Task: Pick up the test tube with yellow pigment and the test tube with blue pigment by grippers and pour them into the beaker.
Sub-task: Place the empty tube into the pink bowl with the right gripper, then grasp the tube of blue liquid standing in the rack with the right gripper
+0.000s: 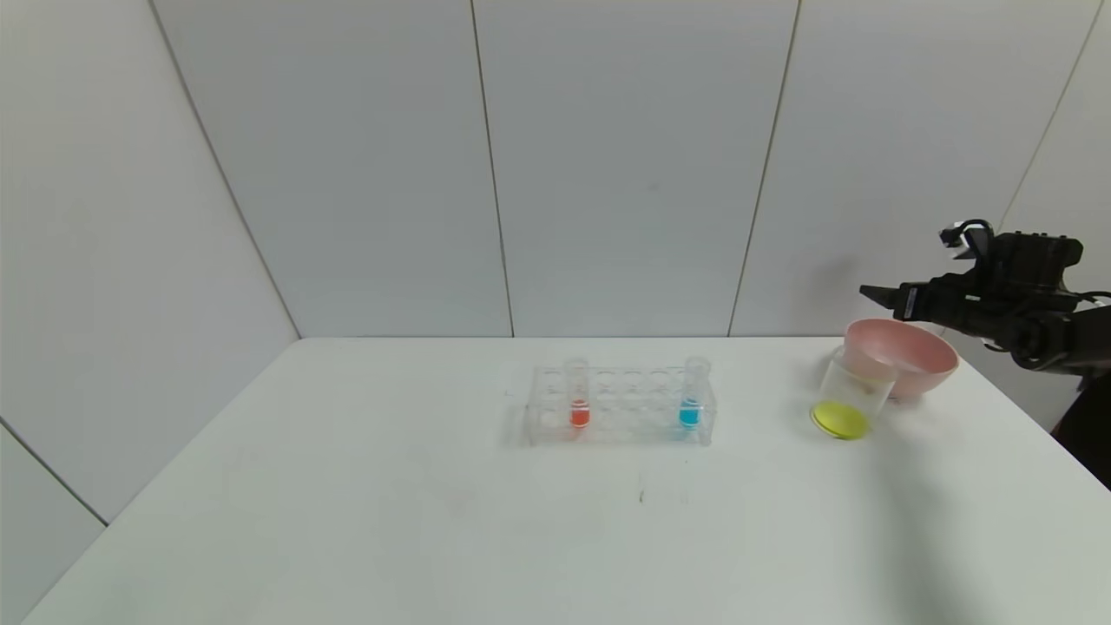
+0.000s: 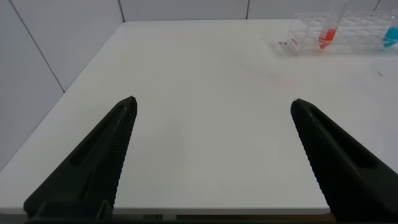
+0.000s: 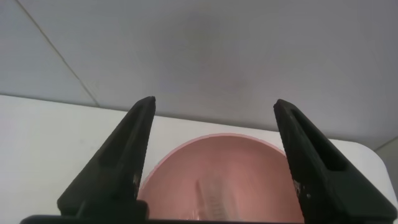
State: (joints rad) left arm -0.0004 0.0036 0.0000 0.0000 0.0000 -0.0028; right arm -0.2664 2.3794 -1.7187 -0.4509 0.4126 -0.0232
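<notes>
One rack [image 1: 621, 417] holding two tubes: red-orange [image 1: 579, 395] and the test tube with blue pigment [image 1: 691, 392]. One beaker [image 1: 851, 401], yellow inside, touching one pink bowl [image 1: 903, 354]. Right gripper [image 1: 877, 293] wide, above bowl; left gripper [image 2: 211, 155] wide, near left. No legible writing.

On the table [image 1: 434, 521] ahead of me the rack [image 1: 621, 406] sits mid-table with one tube [image 1: 579, 395] at its left end and the test tube with blue pigment [image 1: 691, 392] at its right, the beaker [image 1: 851, 395] further right, touching the bowl [image 1: 907, 354] behind it.
</notes>
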